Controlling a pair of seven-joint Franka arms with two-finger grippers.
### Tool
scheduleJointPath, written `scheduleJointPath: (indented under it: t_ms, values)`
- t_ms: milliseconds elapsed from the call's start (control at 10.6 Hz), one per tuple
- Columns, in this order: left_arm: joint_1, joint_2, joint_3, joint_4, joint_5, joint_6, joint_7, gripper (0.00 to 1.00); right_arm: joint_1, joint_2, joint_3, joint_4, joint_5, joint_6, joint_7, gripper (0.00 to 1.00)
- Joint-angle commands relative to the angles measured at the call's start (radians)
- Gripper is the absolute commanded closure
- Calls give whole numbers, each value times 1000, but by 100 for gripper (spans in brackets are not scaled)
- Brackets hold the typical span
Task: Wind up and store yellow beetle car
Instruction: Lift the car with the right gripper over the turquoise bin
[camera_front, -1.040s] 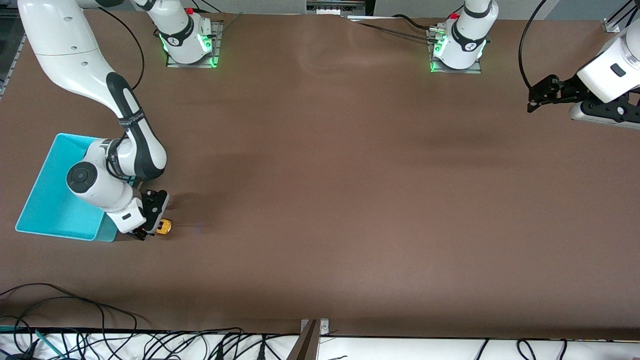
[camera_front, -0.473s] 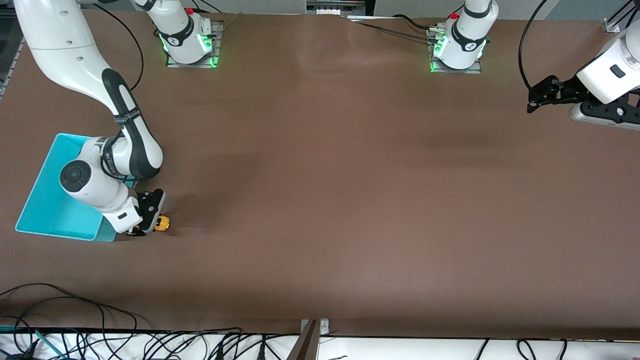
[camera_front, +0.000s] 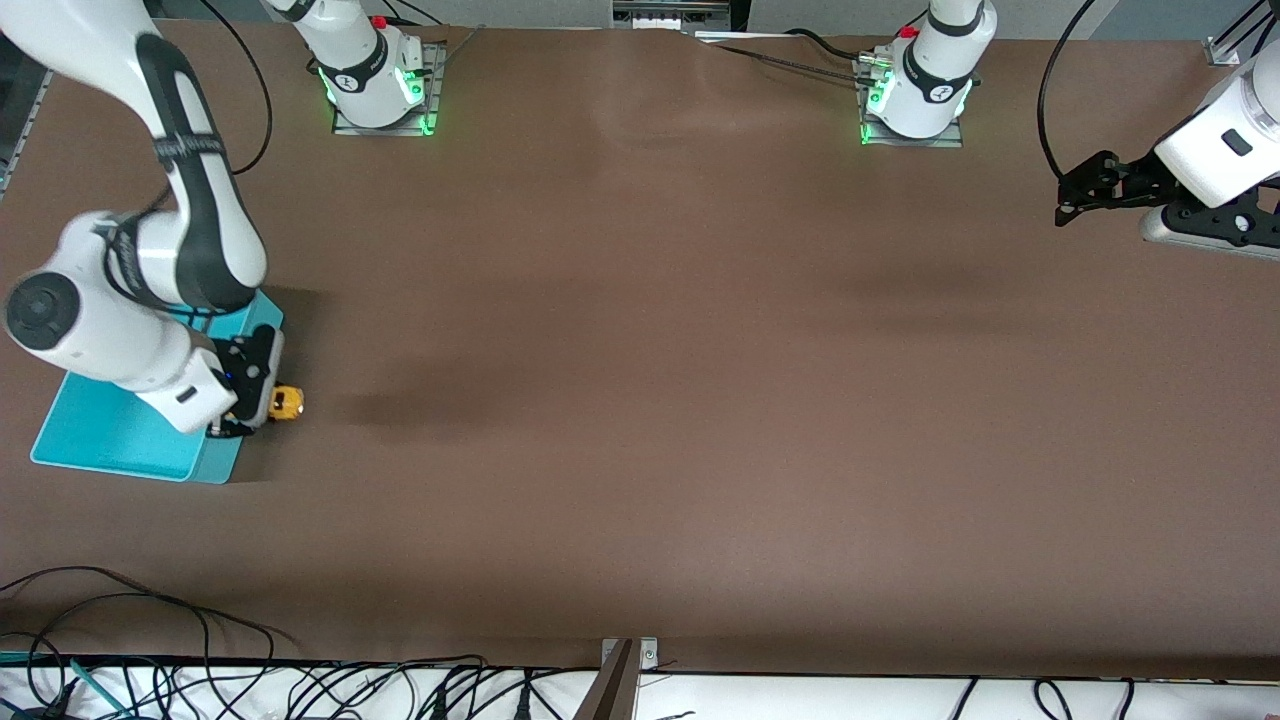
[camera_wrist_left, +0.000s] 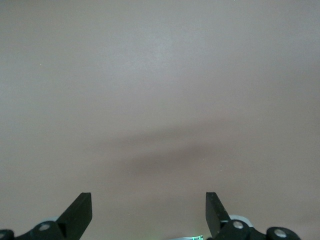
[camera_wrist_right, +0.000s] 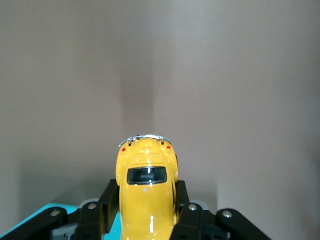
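The right pincer (camera_front: 262, 410) is clamped on the yellow beetle car (camera_front: 286, 402), its fingers (camera_wrist_right: 111, 202) pressed to the car's flanks in the right wrist view, with the rounded end jutting out ahead of them. Over the last second the right arm has carried the car up off the bench (camera_front: 700, 400) and in toward the turquoise bin (camera_front: 110, 440); it now hangs over the bin's edge on the side toward the middle of the bench, a corner of turquoise just showing under the pincer in the wrist view. That shift suggests the winding stroke is finished and the storing step is under way; what remains is likely to bring the car fully over the bin's floor and release it. The left pincer (camera_wrist_left: 149, 210) waits with fingers spread, empty, over bare bench at the left arm's end.
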Motion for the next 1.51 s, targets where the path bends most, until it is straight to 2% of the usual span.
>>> scheduleJointPath:
  t_ms: [0, 284, 567, 756, 1040, 1418]
  values:
    - [9, 16, -6, 33, -26, -22, -11, 0, -57, -115, -7, -78, 2, -59, -212, 100]
    - [12, 20, -6, 33, -24, -22, -8, 0, -114, -202, -39, -202, -1, -48, -438, 100]
    - [10, 22, -6, 33, -24, -22, -11, 0, -184, -231, -39, -248, -29, -30, -634, 100]
    - [14, 22, -6, 33, -20, -22, -2, 0, -247, -256, -38, -294, -52, 51, -798, 100]
    - [14, 22, -6, 39, -12, -20, 1, 0, -325, -198, -38, -299, -52, 105, -949, 100]
    - [12, 22, -7, 42, -7, -26, -4, 0, -376, -49, -38, -298, -6, 228, -1127, 100]
